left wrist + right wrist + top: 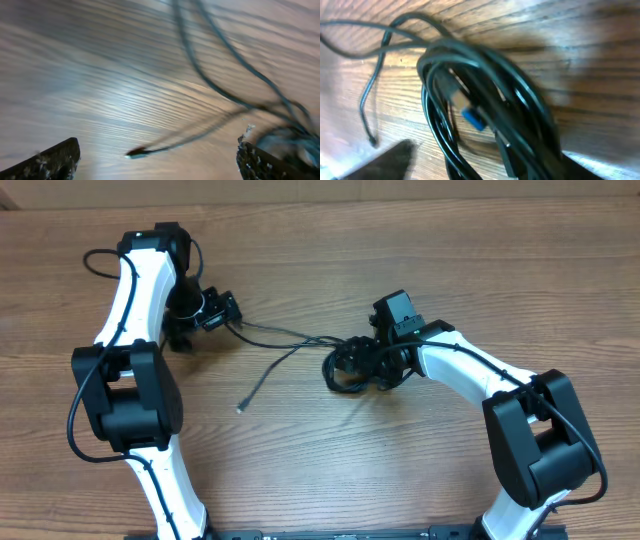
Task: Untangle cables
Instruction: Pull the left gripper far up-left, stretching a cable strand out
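The cables form a black coiled bundle (338, 370) right of the table's middle, with thin strands (285, 338) running left toward my left gripper (230, 314). One loose plug end (240, 408) lies on the wood. In the left wrist view my left gripper (160, 165) is open. Its fingers (50, 162) stand wide apart and only a small plug tip (137, 152) lies between them, untouched. My right gripper (372, 363) hovers over the bundle. In the right wrist view my right gripper (495, 167) is open around the coil (485, 75), which holds a blue-tipped plug (472, 117).
The wooden table (300, 470) carries nothing else. Both arms' white links (130, 290) reach in from the near edge, one on each side. A thin strand with a free end (371, 141) trails left of the coil.
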